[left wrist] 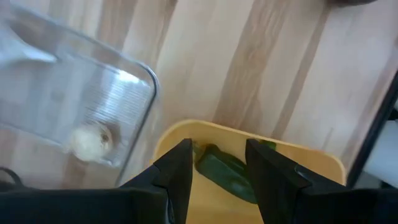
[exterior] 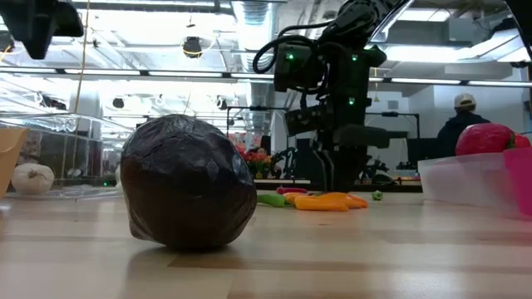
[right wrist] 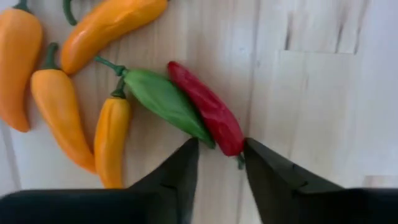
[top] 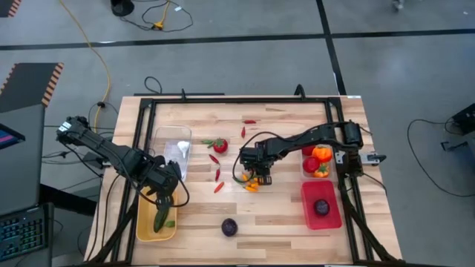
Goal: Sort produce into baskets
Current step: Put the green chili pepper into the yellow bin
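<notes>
At mid-table, the right gripper (right wrist: 217, 163) hangs low over a heap of chillies, its fingers (right wrist: 177, 177) narrowly parted around the tip of a red chilli (right wrist: 208, 112) lying against a green chilli (right wrist: 165, 102), orange chillies (right wrist: 59, 115) beside them; the left gripper (left wrist: 217, 177), parted and apparently empty, hovers over the yellow bin (top: 145, 222) holding green chillies (left wrist: 227, 174), next to the clear bin (top: 177, 148)

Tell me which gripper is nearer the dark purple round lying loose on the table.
Right. The left gripper hangs over the yellow bin, farther from the purple round; the right gripper is low over the chillies.
</notes>
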